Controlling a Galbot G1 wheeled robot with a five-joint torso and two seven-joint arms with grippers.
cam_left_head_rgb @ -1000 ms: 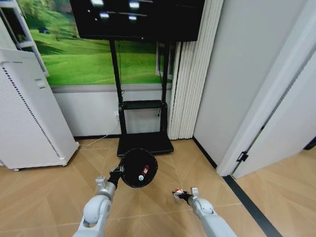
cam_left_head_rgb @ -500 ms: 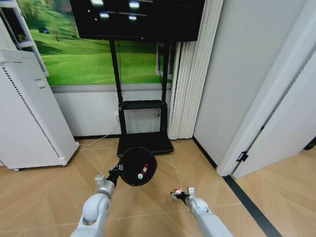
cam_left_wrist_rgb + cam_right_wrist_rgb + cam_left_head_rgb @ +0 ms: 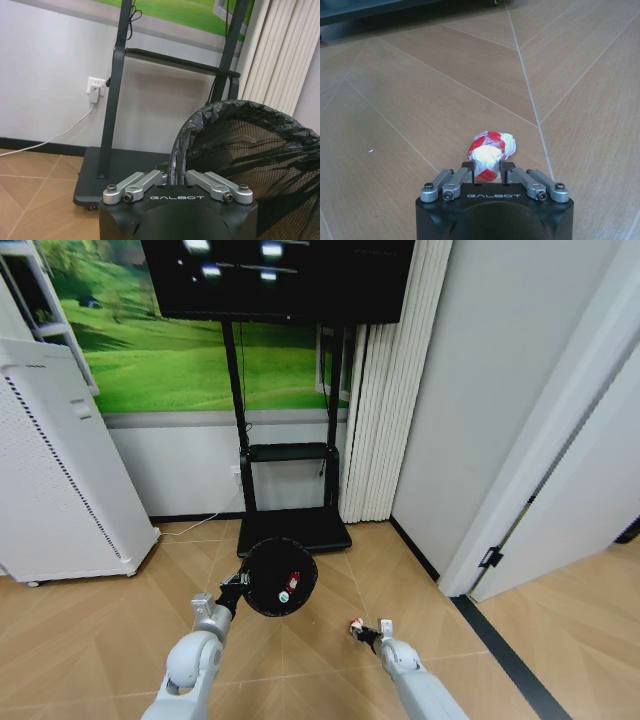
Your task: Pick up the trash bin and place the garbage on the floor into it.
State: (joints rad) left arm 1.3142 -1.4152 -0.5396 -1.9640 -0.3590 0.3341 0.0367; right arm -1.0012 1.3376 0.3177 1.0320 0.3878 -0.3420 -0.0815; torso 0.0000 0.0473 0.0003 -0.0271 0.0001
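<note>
The trash bin [image 3: 280, 578], black mesh lined with a black bag, hangs above the floor, tipped with its mouth toward me. My left gripper [image 3: 235, 592] is shut on its rim. In the left wrist view the rim [image 3: 200, 120] runs between the left gripper [image 3: 175, 172] fingers. Inside the bin lie a red piece [image 3: 293, 580] and a small item with green on it [image 3: 285, 597]. Low at the right, my right gripper [image 3: 362, 630] is closing on a crumpled red-and-white piece of garbage [image 3: 490, 152], just above the wooden floor.
A tall white perforated appliance [image 3: 60, 470] stands at the left. The black TV stand's base [image 3: 295, 530] sits just behind the bin. Pleated curtains [image 3: 385, 390] and a wall corner lie beyond. A white door frame [image 3: 540, 470] and a dark floor strip [image 3: 500, 650] are at the right.
The right gripper has moved down and slightly left. The bin moved a little up and left a second ago and has held still since.
</note>
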